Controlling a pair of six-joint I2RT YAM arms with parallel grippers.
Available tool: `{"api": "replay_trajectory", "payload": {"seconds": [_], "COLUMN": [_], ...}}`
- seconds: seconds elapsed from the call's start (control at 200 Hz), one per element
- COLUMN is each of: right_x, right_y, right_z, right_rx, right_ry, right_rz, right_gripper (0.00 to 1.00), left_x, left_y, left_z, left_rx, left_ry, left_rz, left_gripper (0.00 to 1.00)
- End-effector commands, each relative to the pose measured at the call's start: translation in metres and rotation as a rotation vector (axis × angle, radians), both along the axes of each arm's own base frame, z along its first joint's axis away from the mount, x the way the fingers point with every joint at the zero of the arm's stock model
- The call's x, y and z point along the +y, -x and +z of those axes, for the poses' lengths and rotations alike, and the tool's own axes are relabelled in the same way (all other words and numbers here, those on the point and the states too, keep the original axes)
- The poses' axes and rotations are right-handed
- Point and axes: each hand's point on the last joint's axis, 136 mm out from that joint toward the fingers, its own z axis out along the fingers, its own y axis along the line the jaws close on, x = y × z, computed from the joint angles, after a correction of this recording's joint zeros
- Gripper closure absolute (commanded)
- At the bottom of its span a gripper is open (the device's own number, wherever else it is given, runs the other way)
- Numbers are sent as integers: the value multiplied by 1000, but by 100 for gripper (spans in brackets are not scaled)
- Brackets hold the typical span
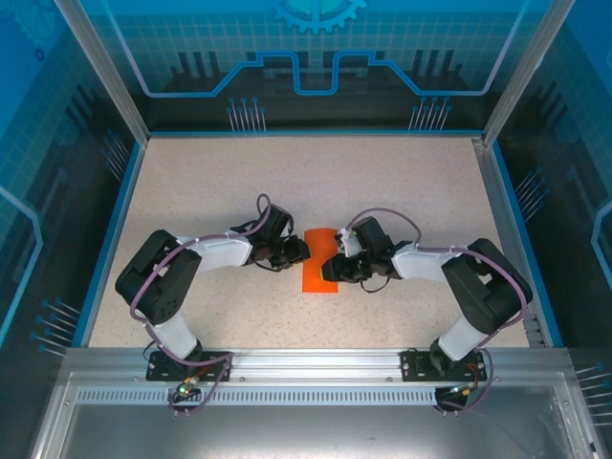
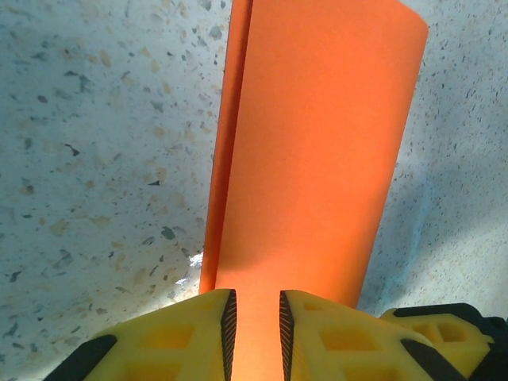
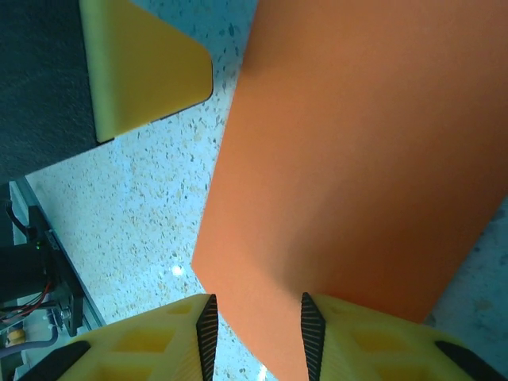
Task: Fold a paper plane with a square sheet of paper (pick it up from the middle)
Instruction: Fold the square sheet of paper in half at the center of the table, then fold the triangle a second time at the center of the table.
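The square sheet of paper (image 1: 316, 284) was found near the middle of the table (image 1: 287, 172). It was folded into a long orange strip, with one short end closest to the arm bases. A little further on, the left hand (image 2: 255, 337) was set over the strip from one side and the right hand (image 3: 255, 341) from the other. The fingers of both hands were seen a little apart, the right ones wider, and orange was seen in each gap. The paper looked flat under them, so it was judged that nothing was being squeezed. The sheet was thought to be very light, thin and bendy, easy to crumple or tear, and likely to slide on the table. It was judged best taken by a long edge near the middle, with a soft pinch. A second layer was seen along one long edge, so a fold was there. The long side was laid running from near to far, only a little tilted. At the far end no sharp tip was seen, so no pointing way could be told.
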Motion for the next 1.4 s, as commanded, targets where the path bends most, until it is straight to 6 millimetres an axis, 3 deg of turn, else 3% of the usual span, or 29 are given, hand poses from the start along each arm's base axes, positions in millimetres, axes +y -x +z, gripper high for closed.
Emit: {"api": "replay_trajectory", "payload": {"seconds": [0.0, 0.275, 0.445, 1.005, 1.396], "right_x": [-2, -5, -5, -31, -18], "right_y": [-5, 5, 2, -1, 0], "right_z": [6, -8, 7, 13, 16], "right_rx": [8, 50, 14, -117, -104], "right_ry": [-13, -11, -36, 80, 42], "right_rz": [-3, 1, -4, -47, 8], "right_gripper": [65, 66, 65, 56, 57], "left_x": [4, 5, 3, 3, 1], "left_y": [3, 8, 14, 18, 15], "left_z": [2, 1, 2, 1, -2], "left_rx": [8, 23, 37, 47, 62], "left_ry": [2, 9, 34, 36, 29], "left_rz": [6, 15, 6, 6, 14], "left_gripper": [75, 70, 68, 67, 67]}}
